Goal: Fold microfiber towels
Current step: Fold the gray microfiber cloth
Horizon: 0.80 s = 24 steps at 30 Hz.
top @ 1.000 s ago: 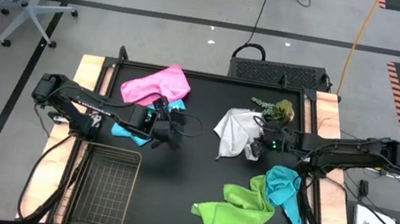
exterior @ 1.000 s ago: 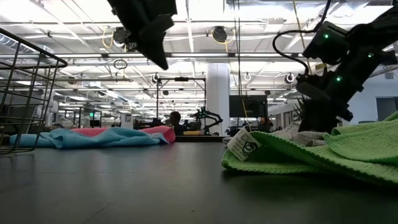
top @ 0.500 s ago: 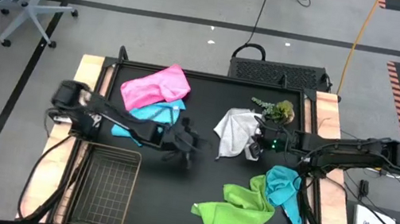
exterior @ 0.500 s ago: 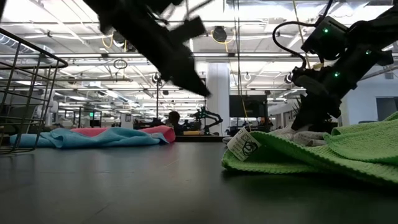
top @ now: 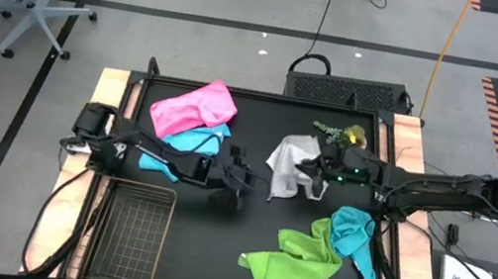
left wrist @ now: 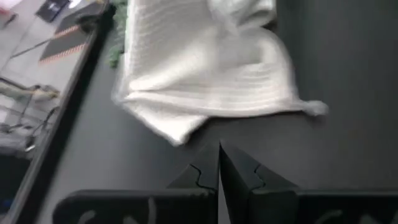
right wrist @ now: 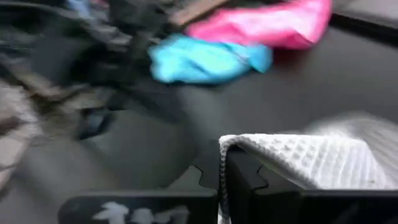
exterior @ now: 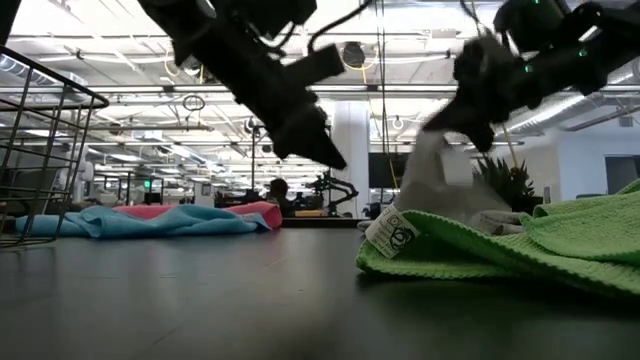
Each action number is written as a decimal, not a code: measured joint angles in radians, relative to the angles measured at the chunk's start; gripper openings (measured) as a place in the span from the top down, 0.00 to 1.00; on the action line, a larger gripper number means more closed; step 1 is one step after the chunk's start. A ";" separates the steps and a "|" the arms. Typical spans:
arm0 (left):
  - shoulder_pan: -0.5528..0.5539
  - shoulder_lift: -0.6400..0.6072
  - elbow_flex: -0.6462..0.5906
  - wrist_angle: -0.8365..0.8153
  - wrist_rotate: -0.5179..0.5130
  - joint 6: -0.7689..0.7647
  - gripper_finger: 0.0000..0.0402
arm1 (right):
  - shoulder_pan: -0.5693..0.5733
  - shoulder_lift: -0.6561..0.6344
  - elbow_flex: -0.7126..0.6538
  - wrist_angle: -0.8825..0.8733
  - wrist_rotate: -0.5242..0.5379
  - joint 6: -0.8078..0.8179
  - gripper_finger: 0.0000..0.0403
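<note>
A pale grey-white towel [top: 285,162] lies right of the table's middle, with my right gripper [top: 307,169] shut on it. My left gripper [top: 242,184] hangs shut just left of it, above the table, its fingertips [left wrist: 219,155] pointing at the towel's near edge without touching it. A pink towel [top: 196,106] and a light blue towel [top: 197,138] lie bunched at the far left. A lime green towel [top: 293,260] and a teal towel [top: 352,232] lie crumpled at the near right. My right gripper pinches an edge of the grey-white towel [right wrist: 244,144] between its two fingers; one layer or several, I cannot tell. The fingers come from the table's right, slanting slightly down. The held part [exterior: 440,165] is raised and hangs slack below the fingers, the rest still on the table.
A wire mesh basket [top: 128,233] stands at the near left corner. A small potted plant [top: 348,135] stands at the far right, close behind the right gripper. Bare black tabletop [top: 212,244] lies between the basket and the green towel.
My right gripper has shut on the grey-white towel and risen, drawing that part of the cloth up while the rest stays down. My left gripper has come down and toward the table's right, from beside the blue towel to just short of the grey-white towel, rolling as it went.
</note>
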<state>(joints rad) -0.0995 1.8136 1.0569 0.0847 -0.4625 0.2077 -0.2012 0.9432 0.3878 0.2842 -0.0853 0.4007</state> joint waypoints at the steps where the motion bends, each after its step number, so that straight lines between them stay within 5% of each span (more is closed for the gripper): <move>1: 0.007 -0.001 0.005 0.024 -0.001 -0.002 0.96 | 0.000 -0.009 0.006 -0.005 -0.023 -0.004 1.00; 4: 0.020 -0.030 -0.001 0.015 0.009 -0.049 0.96 | 0.000 -0.023 0.025 -0.018 -0.049 -0.006 1.00; 9: 0.053 -0.023 0.003 0.051 0.221 -0.183 0.96 | -0.001 -0.073 0.031 -0.109 -0.045 -0.005 1.00; 24: -0.055 0.134 0.002 0.162 0.254 0.255 0.96 | -0.003 -0.116 0.030 -0.262 0.012 -0.002 1.00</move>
<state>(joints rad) -0.1549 1.9472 1.0590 0.2464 -0.2084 0.4630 -0.2039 0.8277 0.4179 0.0218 -0.0732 0.3988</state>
